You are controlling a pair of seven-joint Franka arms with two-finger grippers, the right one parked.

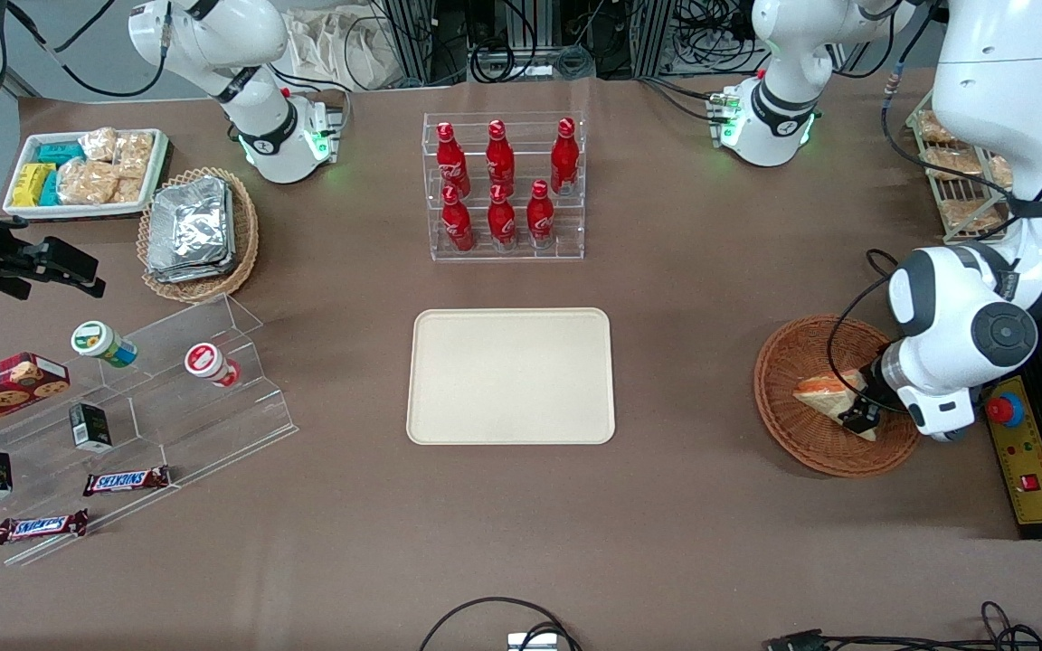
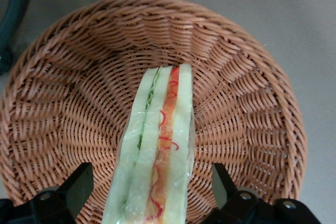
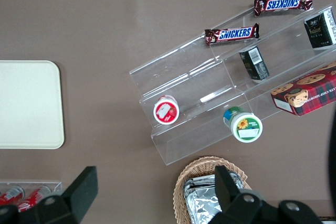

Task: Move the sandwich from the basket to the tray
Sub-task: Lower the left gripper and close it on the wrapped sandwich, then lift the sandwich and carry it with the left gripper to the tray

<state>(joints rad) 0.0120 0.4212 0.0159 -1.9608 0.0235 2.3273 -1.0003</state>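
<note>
The gripper (image 2: 152, 195) hangs above the basket (image 2: 247, 103), fingers (image 2: 79, 184) spread wide, with the sandwich (image 2: 157, 150) lying below them, untouched on either side.

Wicker, wrap and matt surfaces

The basket (image 2: 247, 103) is showing rough woven wicker; the sandwich (image 2: 157, 150) is lying in glossy clear wrap below the open black plastic fingers (image 2: 79, 184) of the gripper (image 1: 857, 411), down in the basket. The tray (image 1: 511, 376) is looking smooth and matt, and the counter (image 1: 666, 524) is wearing matt brown covering.
</note>
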